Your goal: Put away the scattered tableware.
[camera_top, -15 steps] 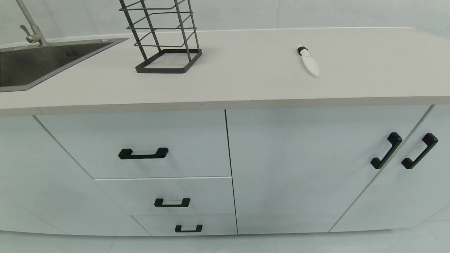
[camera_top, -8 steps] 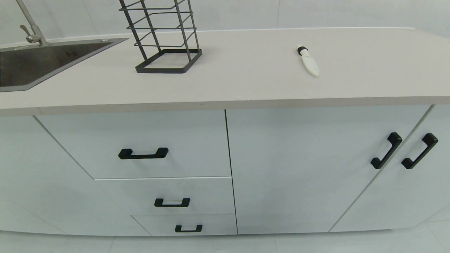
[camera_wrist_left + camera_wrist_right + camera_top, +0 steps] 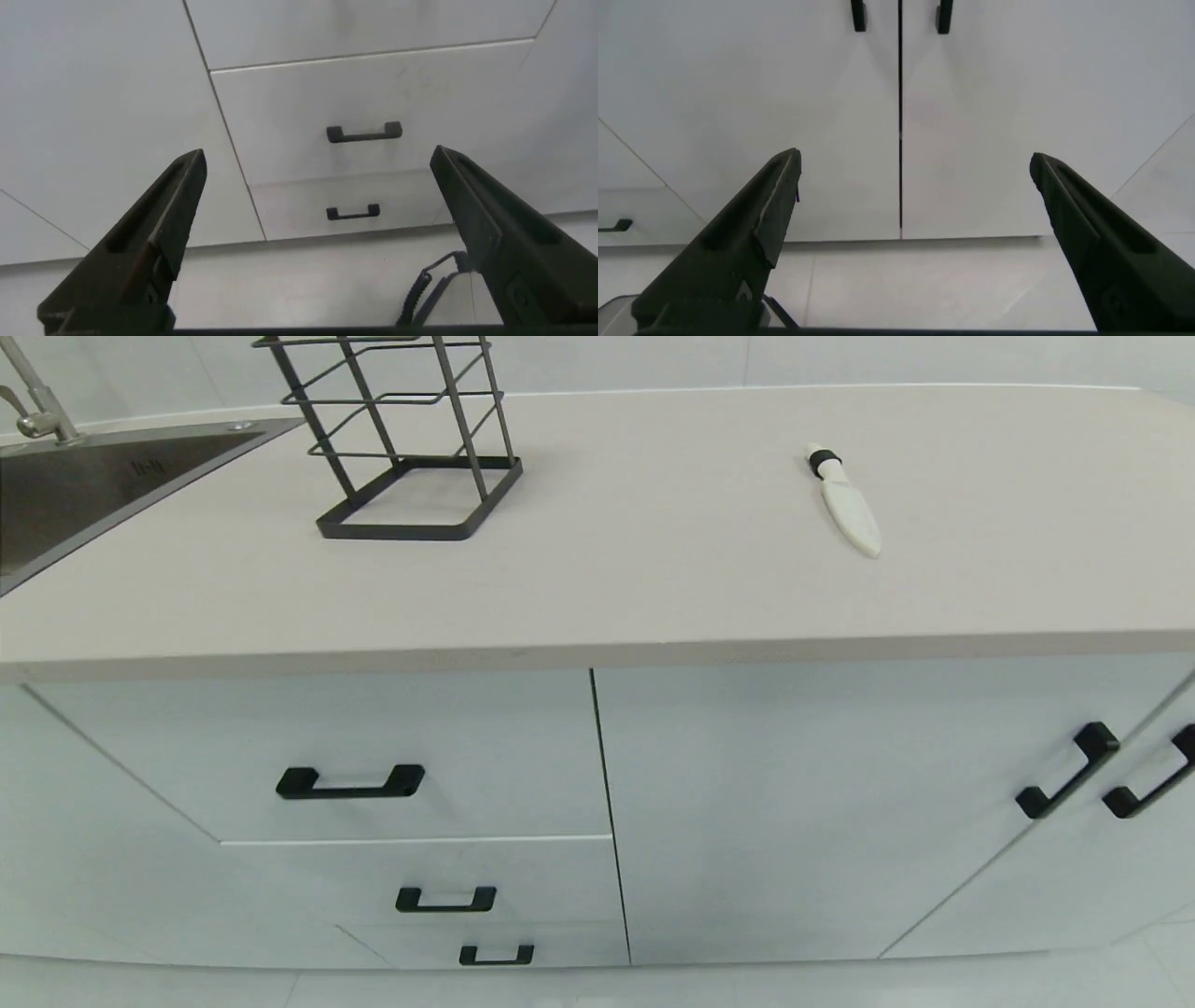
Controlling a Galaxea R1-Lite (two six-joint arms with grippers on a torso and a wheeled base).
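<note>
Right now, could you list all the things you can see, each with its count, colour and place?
white utensil: one, white with a black band, lying on the right part of the countertop
wire rack: one, dark grey, standing on the countertop, left of the utensil
sink: one, steel, set into the countertop at the far left
faucet: one, silver, behind the sink
countertop: one, beige, on top of the cabinets
drawers: three, white with black handles, stacked under the counter on the left
cabinet doors: two, white with black handles, under the counter on the right
left gripper: one, dark, open, low in front of the drawers
right gripper: one, dark, open, low in front of the cabinet doors
</note>
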